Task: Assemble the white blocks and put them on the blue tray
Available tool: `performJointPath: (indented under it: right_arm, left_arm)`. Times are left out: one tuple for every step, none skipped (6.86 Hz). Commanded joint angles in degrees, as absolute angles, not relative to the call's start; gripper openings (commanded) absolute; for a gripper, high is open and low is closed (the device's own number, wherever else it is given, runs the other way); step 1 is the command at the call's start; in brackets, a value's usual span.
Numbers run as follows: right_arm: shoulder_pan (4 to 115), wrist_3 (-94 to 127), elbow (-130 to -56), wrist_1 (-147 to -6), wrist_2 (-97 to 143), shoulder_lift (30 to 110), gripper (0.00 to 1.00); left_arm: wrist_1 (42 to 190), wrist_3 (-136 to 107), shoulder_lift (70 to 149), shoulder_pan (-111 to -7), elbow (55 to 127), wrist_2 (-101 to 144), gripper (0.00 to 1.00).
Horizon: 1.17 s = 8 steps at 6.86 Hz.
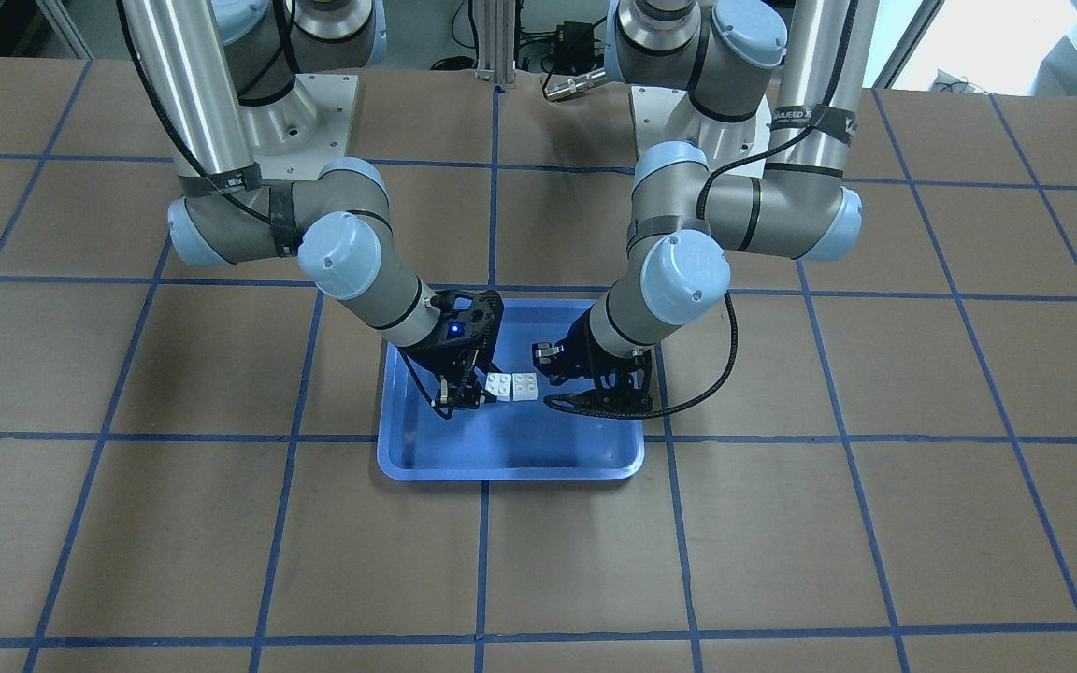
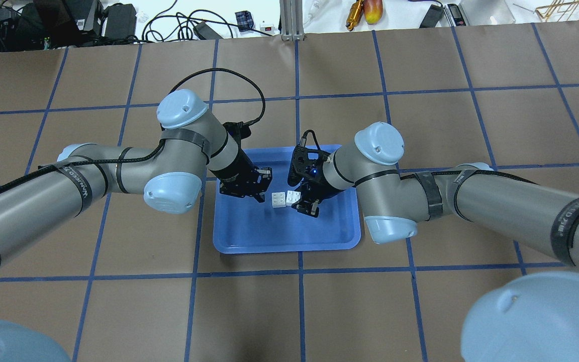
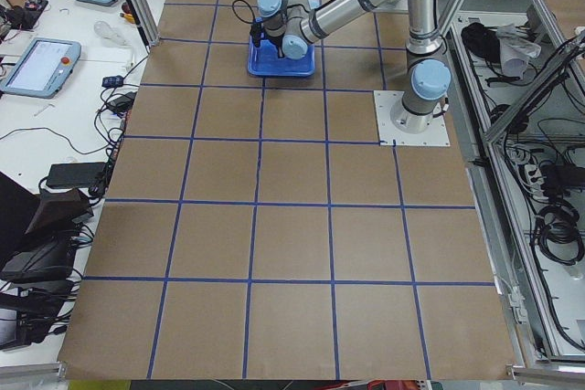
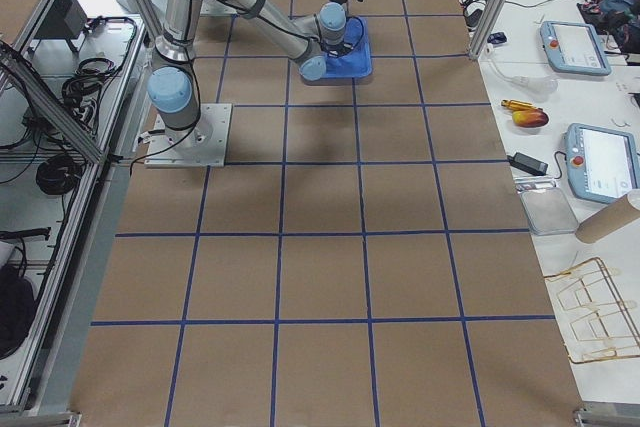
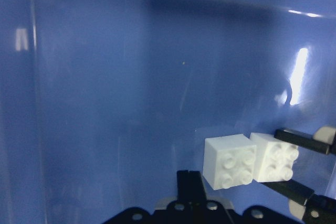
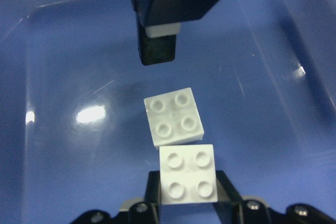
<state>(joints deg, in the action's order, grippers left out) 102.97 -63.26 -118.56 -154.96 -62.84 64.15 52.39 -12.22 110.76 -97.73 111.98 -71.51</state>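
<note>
Right gripper clamps one white block between its fingers, low over the blue tray. Left gripper hangs just beside, jaws parted, empty. White blocks touch side by side, studs up, unstacked.

Two white blocks are sitting side by side, one and another, in one blue tray. Two arms are reaching over it, each carrying one gripper: a left and a right. One table is lying beneath.
</note>
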Motion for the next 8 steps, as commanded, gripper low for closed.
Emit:
performJointPath:
  right_arm:
    - [104.23,-61.44,-118.48,-154.95,-64.94,64.16,0.07]
    - [104.33,-61.35,-118.48,-154.95,-64.95,64.16,0.16]
    - [104.33,-61.35,-118.48,-155.04,-64.95,64.16,0.57]
    - [104.24,-60.91,-118.48,-155.04,-65.04,64.33,0.73]
    - [104.24,-60.21,-118.39,-155.13,-64.95,64.51,0.89]
    - [104.24,-55.33,-118.21,-155.04,-65.21,65.03,1.00]
    - [104.24,-51.37,-117.86,-154.52,-67.30,67.04,1.00]
    - [104.06,-51.24,-118.12,-153.82,-70.98,70.02,1.00]
  left_arm:
    - [52.38,-12.22,110.74,-97.73,111.97,-71.54,0.00]
    - [52.38,-12.22,110.74,-97.73,111.97,-71.54,0.00]
    - [52.38,-12.22,110.74,-97.73,111.97,-71.54,0.00]
    - [52.38,-12.22,110.74,-97.73,111.97,-71.54,0.00]
    - [52.38,-12.22,110.74,-97.73,111.97,-71.54,0.00]
    - [52.38,-12.22,110.74,-97.73,111.97,-71.54,0.00]
    - [52.38,-12.22,110.74,-97.73,111.97,-71.46,0.00]
    - [52.38,-12.22,110.74,-97.73,111.80,-71.63,0.00]
